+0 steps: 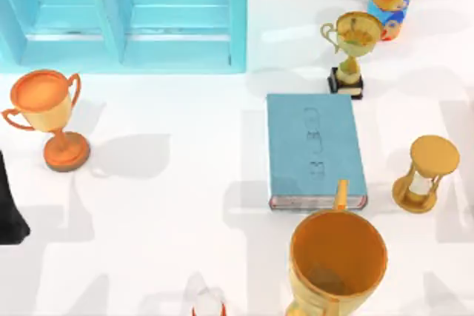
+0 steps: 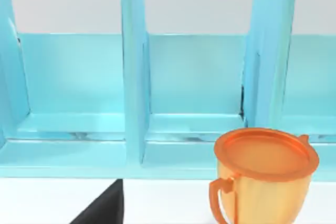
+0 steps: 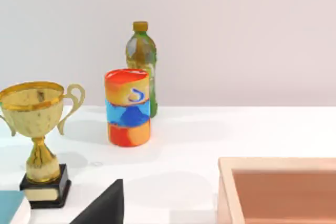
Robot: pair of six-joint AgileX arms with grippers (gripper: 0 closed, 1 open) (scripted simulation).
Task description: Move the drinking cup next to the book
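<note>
- Drinking cup: I cannot pick it out for certain. A small red-and-pale thing [image 1: 208, 306], cut off by the table's near edge at 7 o'clock from the book, may be it. I judge the task to be at its start, with the cup not yet fetched. The next move calls for finding the cup, gripping its ribbed round wall, and setting it down on a bare spot beside the book.
- Shelf [image 1: 122, 12]: pale teal with upright dividers and smooth, glossy boards, at 11 o'clock from the book.
- Book [image 1: 315, 149]: a flat teal hardcover with faint embossed marks and pale page edges, lying mid-table.
- Goblet [image 1: 337, 260]: big, orange-gold and two-handled, at 6 o'clock and just beside the book's near edge. It crowds that side.
- Orange trophy [image 1: 46, 109]: shiny and two-handled, at 9 o'clock, well apart from the book.
- Gold trophy [image 1: 354, 42]: on a black base at 12 to 1 o'clock, near the book's far corner.
- Hourglass [image 1: 426, 174]: has a golden frame, at 3 o'clock.
- Can [image 1: 391, 1]: striped red, blue and orange, with a green bottle [image 3: 142, 66] behind it.
- Left gripper [image 2: 102, 205]: faces the shelf. Whether the claw is spread or closed, I cannot tell.
- Right gripper [image 3: 102, 205]: faces the can. The state of its claw cannot be told either.
</note>
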